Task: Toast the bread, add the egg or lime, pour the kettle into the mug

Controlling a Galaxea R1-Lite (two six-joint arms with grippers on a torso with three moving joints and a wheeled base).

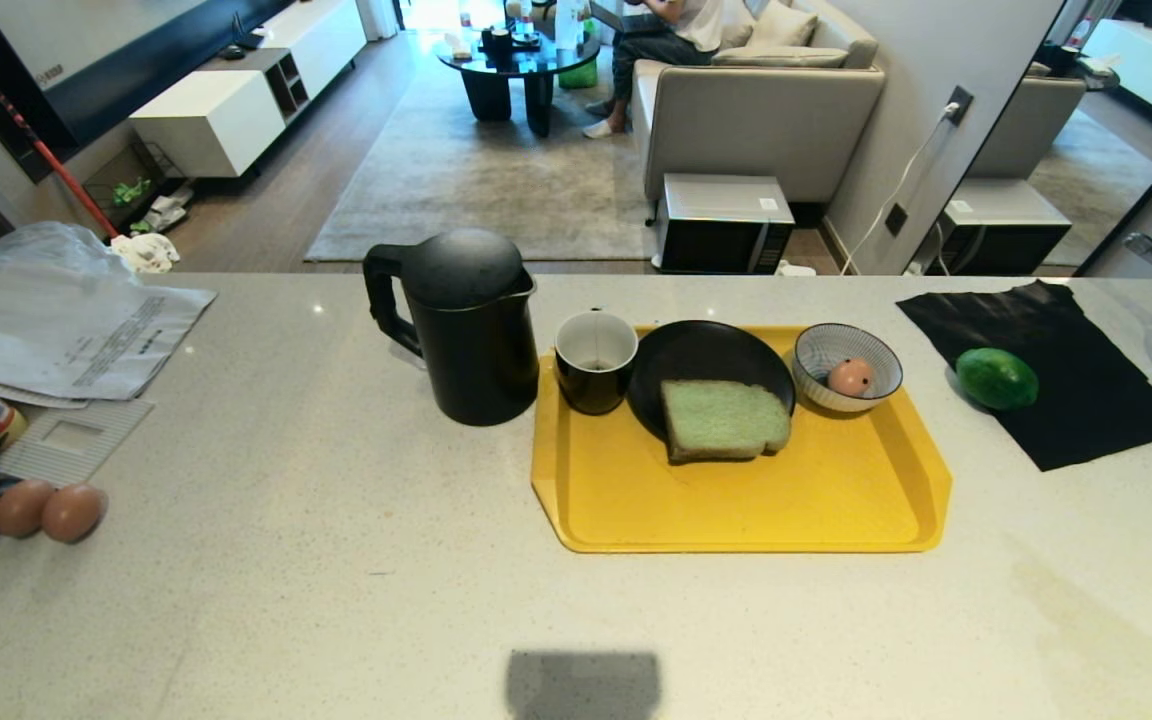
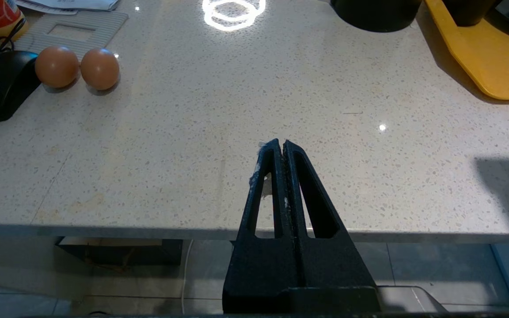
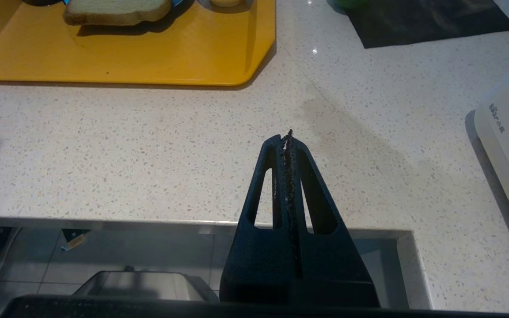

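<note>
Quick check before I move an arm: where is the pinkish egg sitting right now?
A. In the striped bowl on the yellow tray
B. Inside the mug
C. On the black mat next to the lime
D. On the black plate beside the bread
A: the head view shows the egg lying inside the striped bowl, which stands at the far right corner of the yellow tray.

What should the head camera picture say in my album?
Breakfast ready: kettle, mug, green bread on a yellow tray.

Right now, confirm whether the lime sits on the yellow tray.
No, the lime lies on a black cloth beside the yellow tray.
</note>
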